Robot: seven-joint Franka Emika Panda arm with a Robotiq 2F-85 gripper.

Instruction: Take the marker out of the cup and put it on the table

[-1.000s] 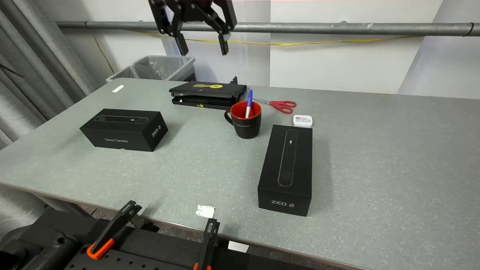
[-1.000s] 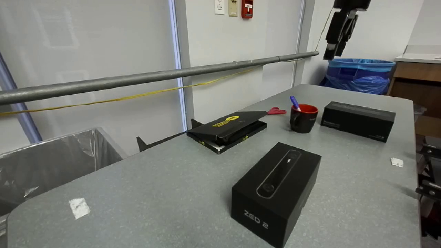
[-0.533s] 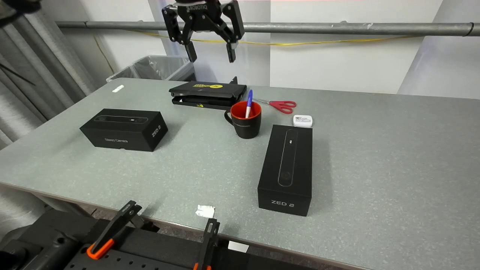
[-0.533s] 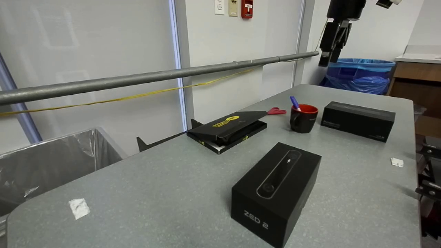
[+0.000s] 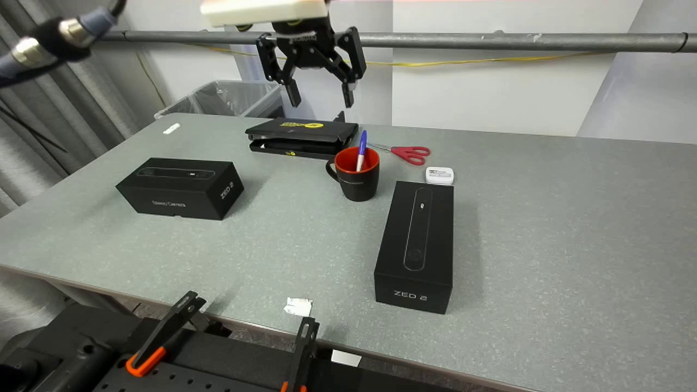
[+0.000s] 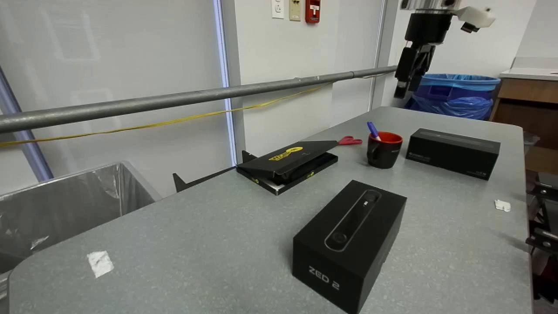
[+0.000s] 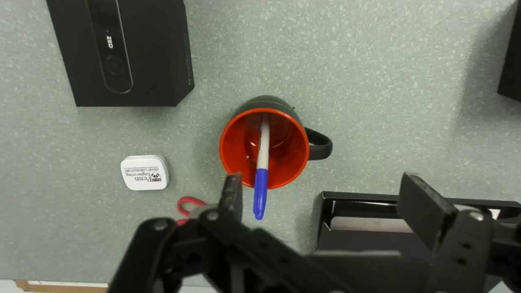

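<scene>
Gripper [image 5: 321, 100]: matte black; angular linkage [image 5: 356, 54], round grey screw heads [image 7: 212, 215] at joints. Pads [image 7: 425, 207]: flat, rectangular, black. Body [image 6: 428, 28]: black cylinder, pale lettering [image 5: 303, 38], blurred. Silver collar [image 6: 428, 5] above, dark round spots. White block [image 5: 261, 12] beside body, small black part [image 6: 470, 27] beneath. Cable connector [image 5: 61, 41] at left: black sleeve, silver rings, grey-blue ends.

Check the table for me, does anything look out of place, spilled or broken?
The flat box looks odd: it is partly open rather than shut. White scraps near the edges of the table look like leftover litter or tape; I can't tell which. I see no spill or damage.
</scene>
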